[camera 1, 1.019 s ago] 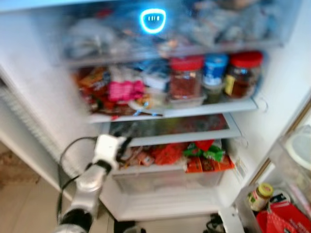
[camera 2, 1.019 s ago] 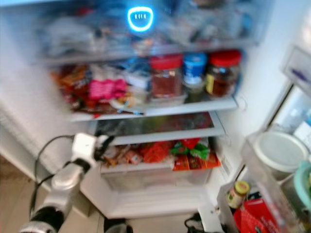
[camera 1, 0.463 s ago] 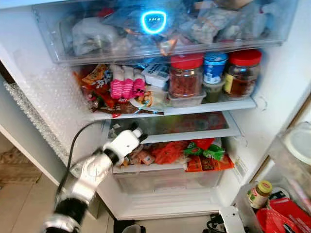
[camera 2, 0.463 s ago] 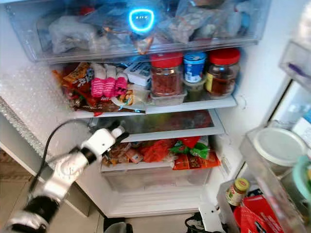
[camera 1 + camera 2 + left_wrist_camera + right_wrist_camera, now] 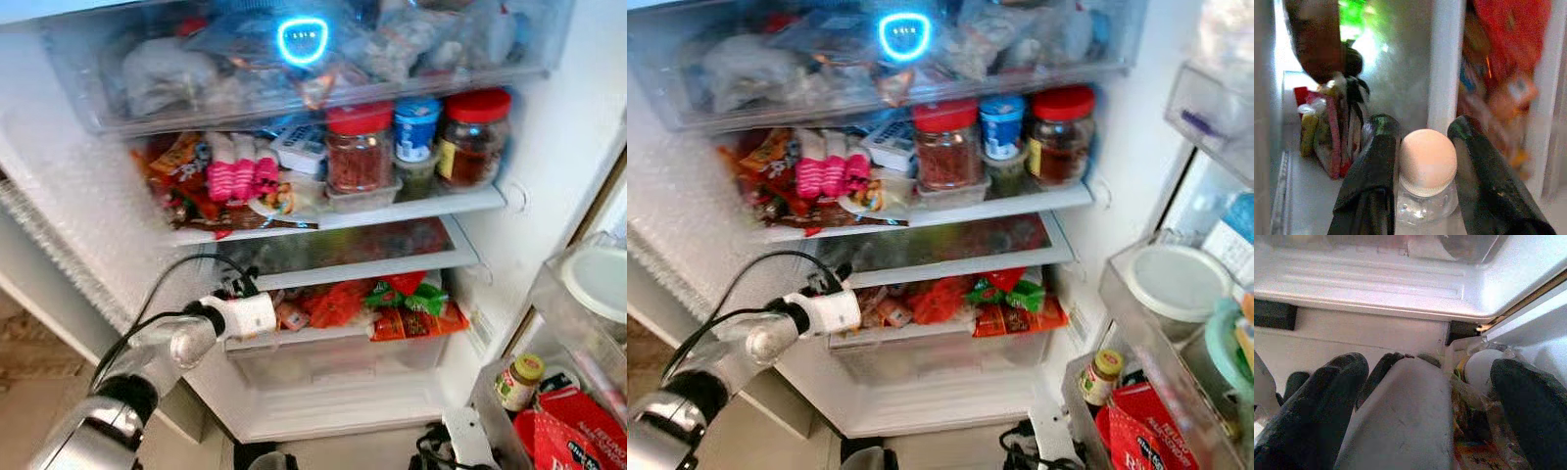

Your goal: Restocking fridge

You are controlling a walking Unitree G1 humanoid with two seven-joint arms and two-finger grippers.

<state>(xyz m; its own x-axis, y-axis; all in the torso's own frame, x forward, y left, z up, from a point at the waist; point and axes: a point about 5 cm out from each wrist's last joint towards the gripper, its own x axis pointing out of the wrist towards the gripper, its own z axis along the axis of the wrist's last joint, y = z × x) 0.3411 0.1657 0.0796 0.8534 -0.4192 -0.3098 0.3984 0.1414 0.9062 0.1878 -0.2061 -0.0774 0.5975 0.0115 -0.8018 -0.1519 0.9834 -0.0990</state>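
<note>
Left wrist view: the left gripper (image 5: 1422,161) has its two black fingers (image 5: 1371,181) pinching a small clear bottle (image 5: 1425,196) with a pale peach cap (image 5: 1428,159). The cap sits right between the fingertips, touching both, and the bottle's clear shoulder shows just below it. Past the fingertips runs a white shelf edge (image 5: 1446,63). Beyond the one finger lie red and orange packets (image 5: 1498,83), blurred. Beyond the other finger stand a few small sachets (image 5: 1322,132) on a pale shelf floor, with a dark brown jar (image 5: 1317,39) farther off.

From the head, the left arm (image 5: 171,348) reaches into the open fridge (image 5: 88,206), its white wrist (image 5: 245,315) at the front lip of the low shelf (image 5: 333,338), with the red packets just past it. Above are a glass shelf (image 5: 362,259), then a shelf with three jars: two red-lidded (image 5: 358,147) and one blue-lidded (image 5: 416,127), beside pink packs (image 5: 240,176). A glowing blue ring (image 5: 302,39) marks the top drawer.

Right wrist view: the right gripper (image 5: 1435,382) has its fingers (image 5: 1317,401) spread apart over a pale grey part of the robot's own base, which lies clear of the fingers. It is not gripped. Beyond the fingertips is the fridge's white base.
</note>
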